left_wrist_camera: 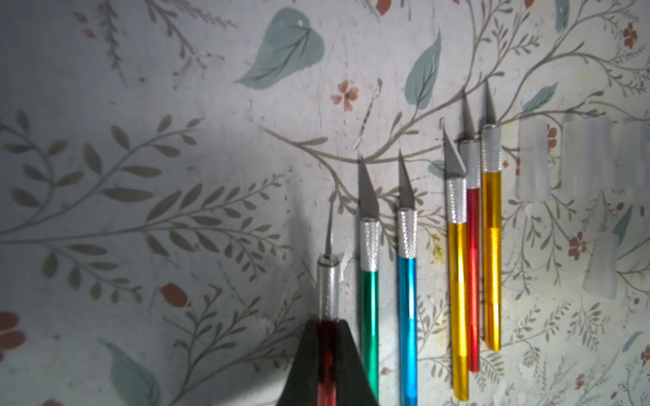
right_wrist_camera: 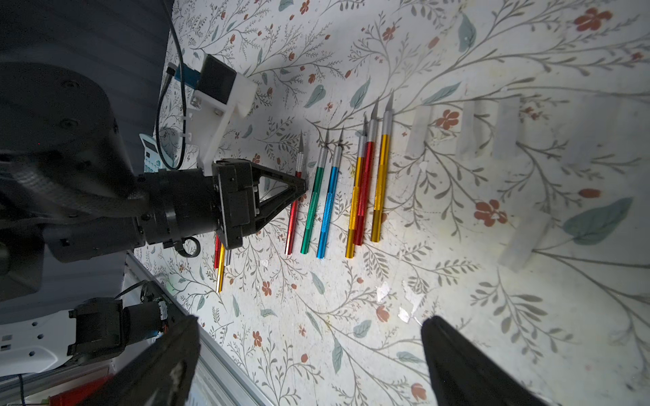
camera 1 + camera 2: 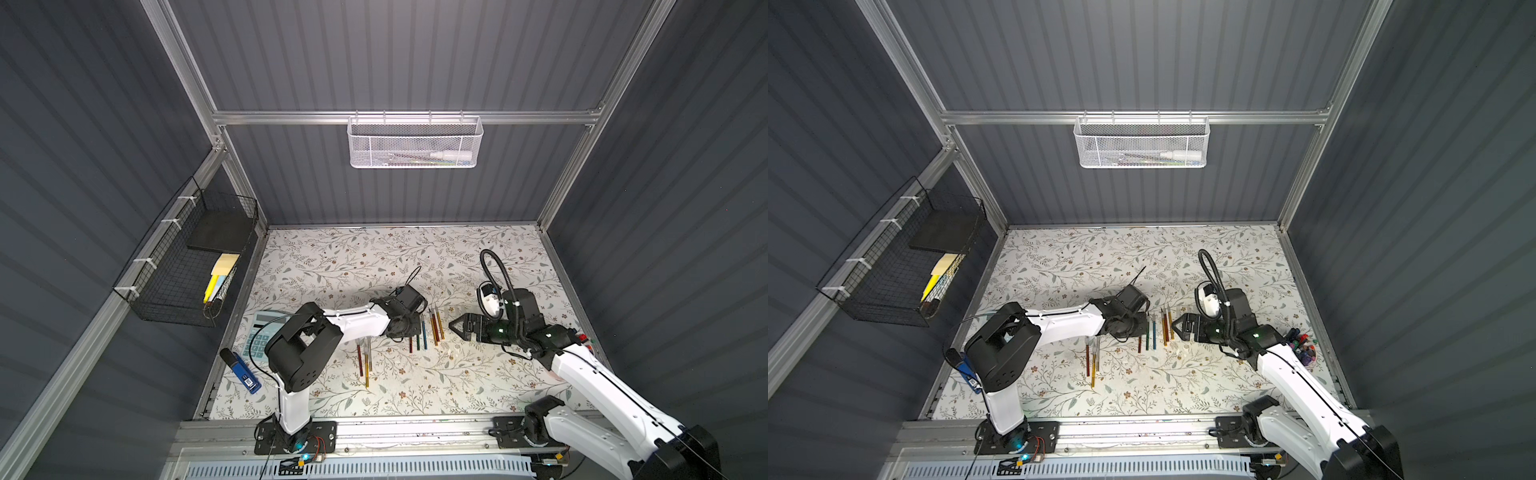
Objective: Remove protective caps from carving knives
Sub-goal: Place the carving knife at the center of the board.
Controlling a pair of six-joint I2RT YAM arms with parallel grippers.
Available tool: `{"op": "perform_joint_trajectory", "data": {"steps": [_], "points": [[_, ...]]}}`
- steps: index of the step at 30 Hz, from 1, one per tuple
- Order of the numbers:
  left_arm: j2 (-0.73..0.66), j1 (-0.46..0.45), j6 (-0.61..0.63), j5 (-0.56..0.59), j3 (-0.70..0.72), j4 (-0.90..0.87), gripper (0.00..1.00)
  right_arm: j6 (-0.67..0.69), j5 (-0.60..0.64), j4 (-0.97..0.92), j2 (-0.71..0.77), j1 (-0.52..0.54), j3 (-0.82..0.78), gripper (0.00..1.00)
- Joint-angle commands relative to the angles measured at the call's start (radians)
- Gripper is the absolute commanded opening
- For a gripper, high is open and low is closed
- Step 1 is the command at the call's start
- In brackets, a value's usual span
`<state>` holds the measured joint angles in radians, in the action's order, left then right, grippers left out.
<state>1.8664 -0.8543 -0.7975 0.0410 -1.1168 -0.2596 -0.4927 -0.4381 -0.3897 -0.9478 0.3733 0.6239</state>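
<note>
My left gripper is shut on a red carving knife whose blade is bare. This knife is at the left end of a row, low over the table. Whether it touches the table I cannot tell. Beside it lie green, blue, gold, red and gold knives, all with bare blades. Clear protective caps lie loose to the right of the row. My right gripper hovers right of the row, open and holding nothing. Three more knives lie near the left arm.
A calculator and a blue and black tool lie at the table's left edge. A black wire basket hangs on the left wall. A white mesh basket hangs on the back rail. A dish of coloured items sits at the right edge.
</note>
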Motion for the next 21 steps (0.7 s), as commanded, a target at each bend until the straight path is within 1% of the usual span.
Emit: {"op": "perform_joint_trajectory", "data": {"steps": [1, 6, 15, 17, 21], "points": [[0.035, 0.009, 0.007, -0.009, -0.023, -0.010, 0.01, 0.008, 0.011, -0.004, 0.012, 0.001, -0.012, 0.99], [0.043, 0.012, 0.012, -0.001, -0.023, -0.015, 0.04, 0.011, 0.016, -0.008, 0.012, 0.002, -0.009, 0.99], [0.054, 0.014, 0.018, 0.025, -0.021, -0.037, 0.04, 0.013, 0.025, -0.016, 0.015, 0.002, -0.002, 0.99], [0.056, 0.014, 0.018, 0.030, -0.021, -0.041, 0.06, 0.013, 0.027, -0.017, 0.015, 0.003, 0.000, 0.99], [0.063, 0.015, 0.021, 0.041, -0.021, -0.049, 0.07, 0.014, 0.032, -0.020, 0.011, 0.002, 0.001, 0.99]]}}
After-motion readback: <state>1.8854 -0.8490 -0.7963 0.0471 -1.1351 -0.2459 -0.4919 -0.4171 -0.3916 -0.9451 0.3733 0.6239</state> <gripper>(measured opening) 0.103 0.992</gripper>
